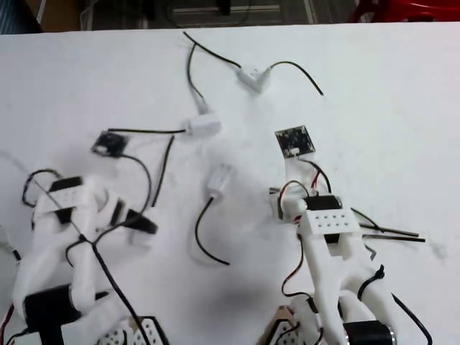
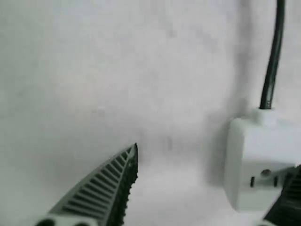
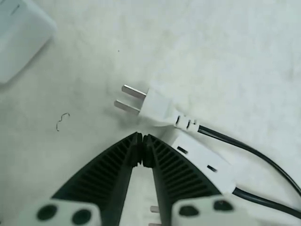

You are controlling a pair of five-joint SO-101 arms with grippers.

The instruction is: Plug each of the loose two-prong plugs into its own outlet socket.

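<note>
Right pincer (image 3: 141, 139) clenched beside one two-prong plug (image 3: 153, 106); left pincer (image 2: 214, 160) released, one outlet socket (image 2: 256, 160) alongside.

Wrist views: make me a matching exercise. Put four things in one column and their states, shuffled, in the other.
Things:
1. left gripper
2. right gripper
3. two-prong plug
4. outlet socket

States:
A. shut
B. prongs bare, not plugged in
C. open
D. slotted face, nothing plugged in

Pairs: 1-C, 2-A, 3-B, 4-D
</note>
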